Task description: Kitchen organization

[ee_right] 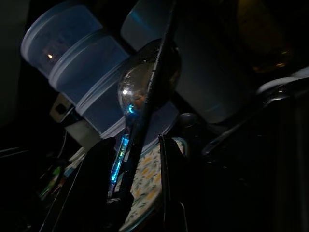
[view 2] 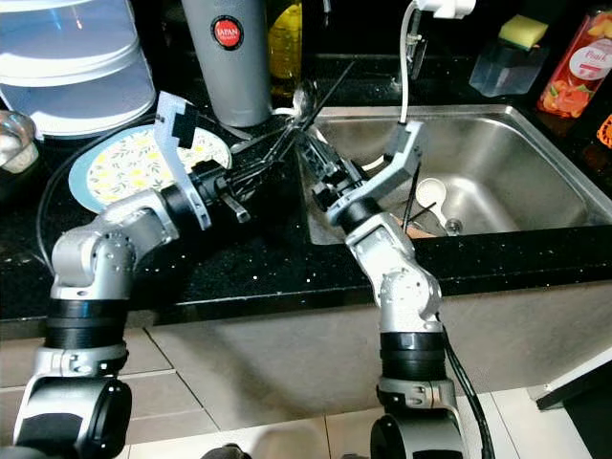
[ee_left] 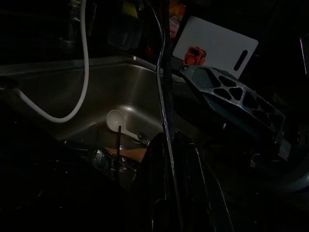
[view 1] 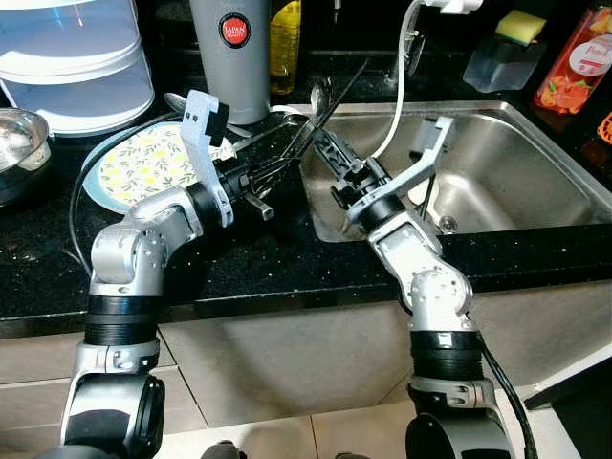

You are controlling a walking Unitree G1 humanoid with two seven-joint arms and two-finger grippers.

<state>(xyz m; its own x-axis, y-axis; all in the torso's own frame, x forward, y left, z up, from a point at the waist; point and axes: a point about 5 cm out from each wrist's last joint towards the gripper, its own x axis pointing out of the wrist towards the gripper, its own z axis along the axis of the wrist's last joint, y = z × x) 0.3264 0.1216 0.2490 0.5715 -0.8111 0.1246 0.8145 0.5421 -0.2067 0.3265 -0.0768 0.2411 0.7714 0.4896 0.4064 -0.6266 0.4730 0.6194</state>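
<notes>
My left gripper (view 1: pixel 254 184) reaches over the black counter just left of the sink and is shut on thin black chopsticks (view 1: pixel 316 120), which slant up toward the faucet; they run up from between the fingers as a dark line (ee_left: pixel 163 96). My right gripper (view 1: pixel 333 158) is at the sink's left rim, open around the handle of a metal spoon (view 1: pixel 320 94) with its bowl pointing up and away. The spoon's shiny bowl (ee_right: pixel 145 79) rises between the fingers, with a chopstick crossing it. The two grippers are close together, tips almost meeting.
A lemon-patterned plate (view 1: pixel 143 163) lies behind my left arm, with loose cutlery (view 1: pixel 263 129) beside it. A grey flask (view 1: pixel 232 53), stacked clear containers (view 1: pixel 72 57) and a metal bowl (view 1: pixel 19 139) stand behind. The steel sink (view 1: pixel 535 172) holds a white spoon (ee_left: pixel 116 118); a white hose (view 1: pixel 397 86) hangs in.
</notes>
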